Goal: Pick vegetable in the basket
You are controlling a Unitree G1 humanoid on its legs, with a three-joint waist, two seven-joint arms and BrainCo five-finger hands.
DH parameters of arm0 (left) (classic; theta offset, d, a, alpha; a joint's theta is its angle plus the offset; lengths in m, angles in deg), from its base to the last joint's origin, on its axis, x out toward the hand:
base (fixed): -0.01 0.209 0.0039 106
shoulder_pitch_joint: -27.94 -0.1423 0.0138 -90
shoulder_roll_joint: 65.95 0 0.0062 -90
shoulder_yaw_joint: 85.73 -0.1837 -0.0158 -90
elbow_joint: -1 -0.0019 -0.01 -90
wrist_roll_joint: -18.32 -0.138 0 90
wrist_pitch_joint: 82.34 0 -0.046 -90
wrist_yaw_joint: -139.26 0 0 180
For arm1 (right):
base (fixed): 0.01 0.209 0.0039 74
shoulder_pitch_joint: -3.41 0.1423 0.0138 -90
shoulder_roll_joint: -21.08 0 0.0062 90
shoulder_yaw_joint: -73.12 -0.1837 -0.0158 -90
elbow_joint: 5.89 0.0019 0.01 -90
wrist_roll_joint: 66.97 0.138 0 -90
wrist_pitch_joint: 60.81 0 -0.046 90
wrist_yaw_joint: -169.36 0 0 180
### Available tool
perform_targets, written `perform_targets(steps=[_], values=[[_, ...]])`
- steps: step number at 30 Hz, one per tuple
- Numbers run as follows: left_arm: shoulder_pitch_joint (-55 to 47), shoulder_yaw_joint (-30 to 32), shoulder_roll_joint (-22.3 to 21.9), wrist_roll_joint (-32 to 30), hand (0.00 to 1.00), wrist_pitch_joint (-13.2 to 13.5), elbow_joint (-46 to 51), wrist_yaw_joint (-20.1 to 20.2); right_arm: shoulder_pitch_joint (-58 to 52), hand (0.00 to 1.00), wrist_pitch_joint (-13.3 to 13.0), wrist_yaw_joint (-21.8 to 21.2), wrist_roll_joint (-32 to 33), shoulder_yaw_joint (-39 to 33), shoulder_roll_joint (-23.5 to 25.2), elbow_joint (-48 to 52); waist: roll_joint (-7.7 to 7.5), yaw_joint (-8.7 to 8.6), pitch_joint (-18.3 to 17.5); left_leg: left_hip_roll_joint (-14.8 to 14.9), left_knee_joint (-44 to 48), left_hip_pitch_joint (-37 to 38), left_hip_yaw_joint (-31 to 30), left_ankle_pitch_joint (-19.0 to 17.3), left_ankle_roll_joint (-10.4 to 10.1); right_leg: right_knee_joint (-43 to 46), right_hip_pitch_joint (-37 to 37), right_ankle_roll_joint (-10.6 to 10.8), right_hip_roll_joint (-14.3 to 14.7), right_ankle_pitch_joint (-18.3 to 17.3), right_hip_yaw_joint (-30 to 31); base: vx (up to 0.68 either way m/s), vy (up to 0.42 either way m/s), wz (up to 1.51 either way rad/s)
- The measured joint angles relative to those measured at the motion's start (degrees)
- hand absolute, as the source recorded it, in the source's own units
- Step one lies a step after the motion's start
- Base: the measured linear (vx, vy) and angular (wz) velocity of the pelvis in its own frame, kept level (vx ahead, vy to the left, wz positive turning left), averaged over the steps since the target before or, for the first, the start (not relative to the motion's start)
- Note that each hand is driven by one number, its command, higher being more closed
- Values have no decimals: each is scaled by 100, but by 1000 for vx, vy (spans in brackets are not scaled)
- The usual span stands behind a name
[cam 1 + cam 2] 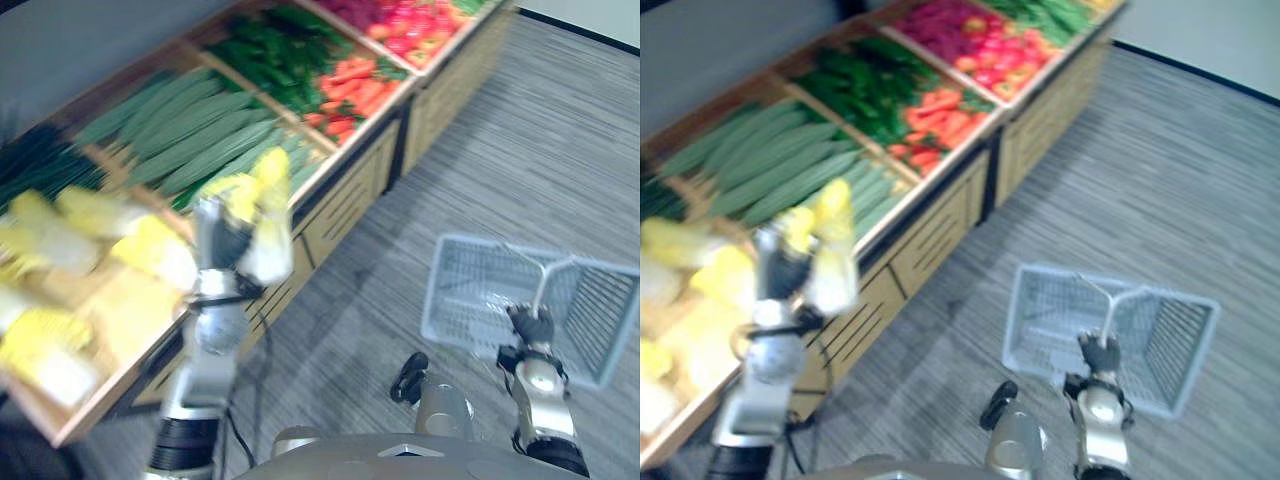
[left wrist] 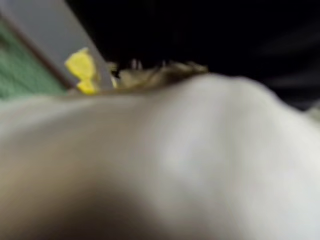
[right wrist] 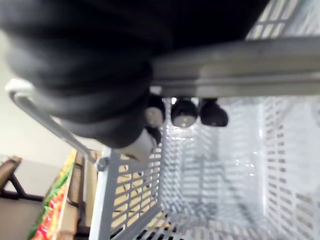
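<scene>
My left hand is raised over the front edge of the produce stand, its fingers curled round a pale yellow-white cabbage held upright. Close up in the left wrist view, the cabbage's pale side covers the hand. My right hand is shut on the grey handle of a light grey plastic basket, which hangs low over the floor at the right. In the right wrist view the fingers wrap under the handle, and the basket's slotted inside holds nothing.
A long wooden produce stand runs along the left. It holds more yellow cabbages, cucumbers, dark green vegetables, carrots and red peppers. Grey striped floor lies open to the right.
</scene>
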Motion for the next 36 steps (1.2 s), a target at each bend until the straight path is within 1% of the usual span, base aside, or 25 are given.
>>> perform_targets(steps=[1,2,3,4,5,7,9,10,12,13,14,15,16,17,19,21,24,25,27,29,30,31,32,33,36], values=[[-41,-333,-84,223,100,14,-337,172,44,100,0,-38,-65,357,9,67,4,33,-1,449,1433,-412,-286,574,509,-243,164,-24,336,-18,419,281,-169,-157],[-57,-460,-101,226,100,19,-434,222,50,100,1,-47,-93,558,24,118,12,44,0,580,1985,-640,-545,745,733,-347,226,-44,496,-29,609,340,-152,-199],[-104,-608,-156,235,100,36,-596,261,143,100,1,-48,-93,904,-2,142,37,90,6,495,2859,-1185,-1315,378,739,-499,336,-66,762,-36,974,264,-30,-192],[-113,-707,-219,282,100,39,-780,265,203,100,1,-60,-92,1209,-11,196,16,220,36,71,3232,-1669,-2122,-19,488,-577,449,-185,930,-38,1339,256,15,-196],[-121,-740,-250,332,100,37,-859,260,221,100,1,-65,-92,1339,-7,230,1,273,65,-83,3249,-1834,-2370,-185,421,-647,551,-265,976,-3,1473,234,84,-181],[-152,-829,-278,344,100,25,-983,243,254,100,1,-92,-92,1696,-5,342,15,374,130,-395,2898,-2269,-2750,-581,306,-913,909,-336,1059,39,1717,208,106,-127],[-96,-868,-342,383,100,25,-1007,205,298,100,2,-150,-85,2050,-11,628,3,385,173,-646,1569,-2750,-2752,-692,300,-1339,1278,-338,1038,39,2021,260,136,-88],[-65,-867,-364,383,100,23,-1007,192,298,100,2,-172,-80,2118,-16,735,-23,387,185,-714,1066,-2794,-2740,-647,256,-1445,1339,-336,1015,42,2053,261,158,-74],[98,-927,-492,385,100,22,-1030,134,290,100,1,-208,-70,2402,-36,1203,50,373,152,-803,-900,-2849,-2400,-79,210,-1819,1606,-208,1008,108,2087,273,180,-58],[163,-972,-522,385,100,19,-1092,130,277,100,0,-211,-40,2474,-32,1306,35,401,153,-800,-1034,-2804,-2357,179,228,-1866,1699,-122,1015,100,2154,433,218,-46],[264,-1126,-533,385,0,13,-1202,123,253,100,0,-223,46,2637,-34,1540,-18,479,114,-829,-1191,-2607,-2227,559,321,-1915,1838,58,993,56,2236,387,180,-29],[382,-1248,-555,385,0,2,-1307,97,243,100,-8,-241,149,2670,-33,1702,-45,473,110,-852,-1212,-2523,-2217,753,483,-1826,1889,211,955,-68,2233,534,257,-13],[511,-1340,-608,383,0,-33,-1500,89,220,100,-71,-273,224,2689,-12,1793,-208,475,46,-1021,-1338,-2322,-2201,807,720,-1264,1755,468,731,-489,2213,377,183,12],[532,-1396,-611,381,0,-55,-1557,80,179,100,-105,-301,272,2703,-14,1840,-284,463,2,-1119,-1441,-2212,-2169,765,777,-852,1634,595,615,-659,2197,388,177,19],[689,-1507,-557,376,0,-183,-1900,-76,56,100,-181,-474,618,2915,24,1899,-534,450,-52,-1459,-1691,-1693,-2132,638,860,1710,793,1427,112,-1151,2320,392,146,28],[828,-1510,-403,371,0,-282,-2107,-193,3,100,-180,-625,884,3117,61,1886,-654,377,-57,-1559,-1769,-1334,-2217,516,924,2962,424,1579,-104,-935,2316,339,74,41],[1108,-1510,-164,294,0,-503,-2487,-422,-140,100,-243,-930,1887,3306,72,1887,-710,235,-69,-1516,-1791,-914,-2542,275,884,3633,138,1172,-284,-1211,2276,390,-42,60],[1296,-1487,-90,204,0,-611,-2695,-516,-188,100,-299,-1071,2529,3284,-55,1888,-727,173,-82,-1445,-1789,-891,-2763,229,822,3238,-37,1022,-326,-1317,2284,318,-129,60],[1544,-1471,-87,109,0,-659,-2746,-579,-288,100,-301,-1226,3100,3224,-310,1888,-682,159,-53,-1270,-1776,-897,-3032,167,719,2276,-163,1011,-241,-1314,2385,328,-235,72],[1740,-1423,-87,46,0,-648,-2747,-707,-513,100,-302,-1297,3375,3059,-267,1889,-695,111,-64,-1120,-1669,-962,-3278,86,574,828,-97,1077,-100,-1004,2897,284,-311,80],[1808,-1309,-61,-97,0,-605,-2736,-752,-715,100,-300,-1283,3395,2868,-96,1889,-790,98,-109,-1100,-1541,-1044,-3461,-61,345,-225,67,994,-136,-399,3477,243,-301,82],[1809,-1252,2,-141,0,-579,-2712,-754,-822,100,-296,-1263,3395,2756,11,1886,-870,56,-123,-1119,-1488,-1066,-3580,-175,187,-551,160,1225,-218,166,3667,309,-407,91],[1694,-1068,-67,-157,0,-574,-2677,-750,-922,100,-235,-1199,3374,2396,113,1732,-604,20,-103,-888,-1437,-1136,-3701,-243,27,-523,313,1285,-29,147,3349,265,-374,99],[1522,-1008,-58,-177,0,-500,-2474,-693,-1165,100,-223,-1093,3316,1876,220,1683,-513,12,-99,-794,-1324,-1228,-3711,-121,4,-167,314,1237,30,-107,3240,241,-339,95],[769,-967,-142,-367,0,-111,-1720,-391,-1303,100,-161,-959,2924,1314,465,1634,-453,60,-124,-564,-1405,-1106,-3981,3,-97,547,355,1120,145,-669,3036,210,-294,100]])
